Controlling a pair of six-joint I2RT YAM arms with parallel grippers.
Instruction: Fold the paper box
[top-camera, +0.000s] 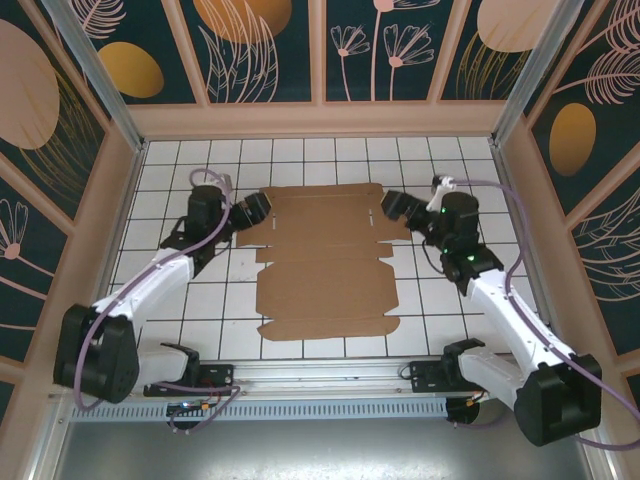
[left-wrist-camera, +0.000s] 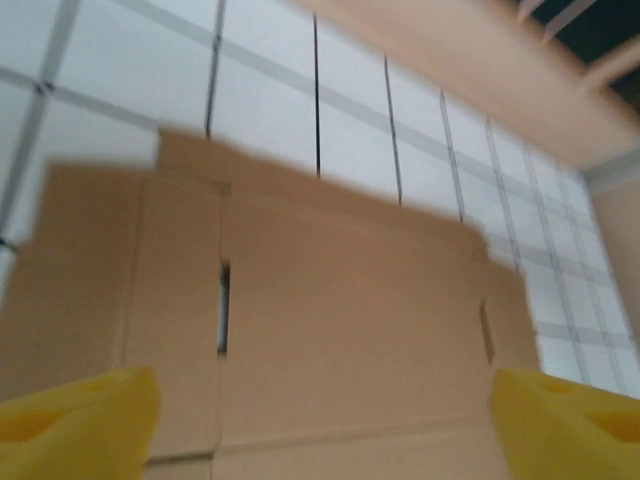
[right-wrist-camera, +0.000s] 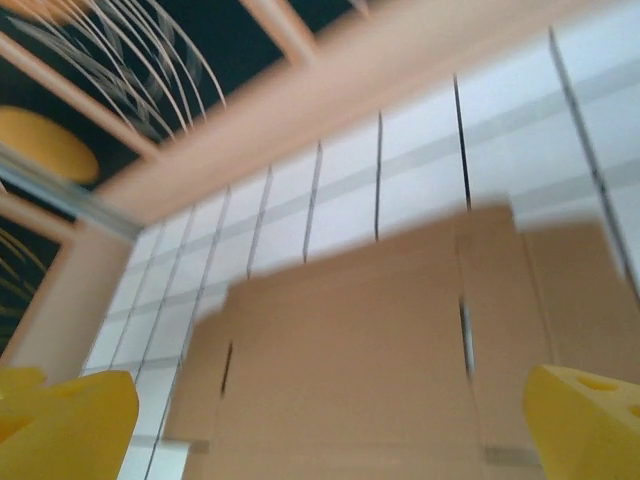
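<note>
Left gripper (top-camera: 252, 210) sits at the far left corner of the paper box (top-camera: 325, 270). Its fingers (left-wrist-camera: 80, 420) are spread wide with nothing clamped between them, and contact with the card cannot be confirmed. Judgement: it is placed to take the left flap for a fold. The paper box lies flat and unfolded in the middle of the white tiled table (top-camera: 200, 310), creases and slots showing, no wall raised. It forms no container yet and holds nothing. Right gripper (top-camera: 392, 207) mirrors this at the far right corner, jaws equally spread, gripping nothing.
</note>
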